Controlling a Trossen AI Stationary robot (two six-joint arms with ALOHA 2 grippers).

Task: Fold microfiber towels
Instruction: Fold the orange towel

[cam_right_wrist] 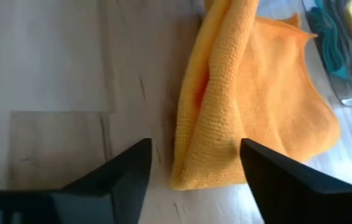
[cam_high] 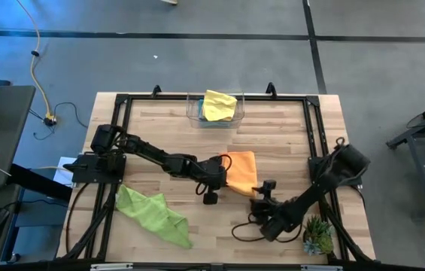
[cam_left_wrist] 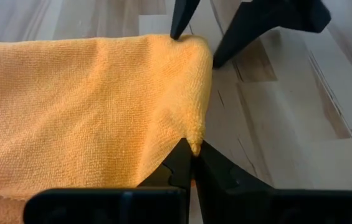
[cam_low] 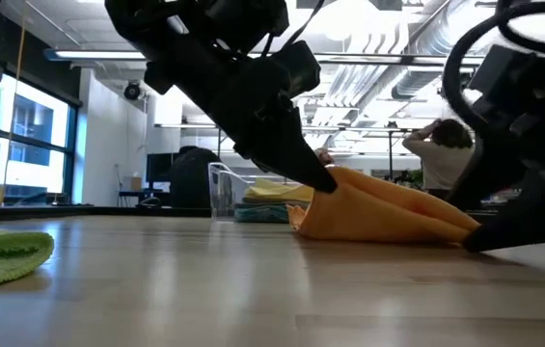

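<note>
Four towels show from above: an orange towel (cam_high: 242, 172) mid-surface, a lime green towel (cam_high: 152, 214) at the near left, a yellow towel (cam_high: 219, 105) atop a teal towel (cam_right_wrist: 328, 38) in the bin (cam_high: 194, 113) — the teal clearest in the right wrist view. The left gripper (cam_left_wrist: 191, 163) has its jaws pinching an orange corner; the right gripper (cam_right_wrist: 194, 163) has its jaws spread, straddling the orange fold.

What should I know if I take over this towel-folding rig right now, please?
Left gripper: jaws shut on a corner of the orange towel, lifted at mid-table.
Right gripper: jaws open, at the orange towel's other end, not gripping.
Lime green towel: crumpled at the front left of the table, unfolded.
Clear bin, far edge: yellow towel on top, teal and grey cloth beneath.
Done: none visibly folded on the table.
Left: finish orange, then green; the bin's towels cannot be judged.
</note>
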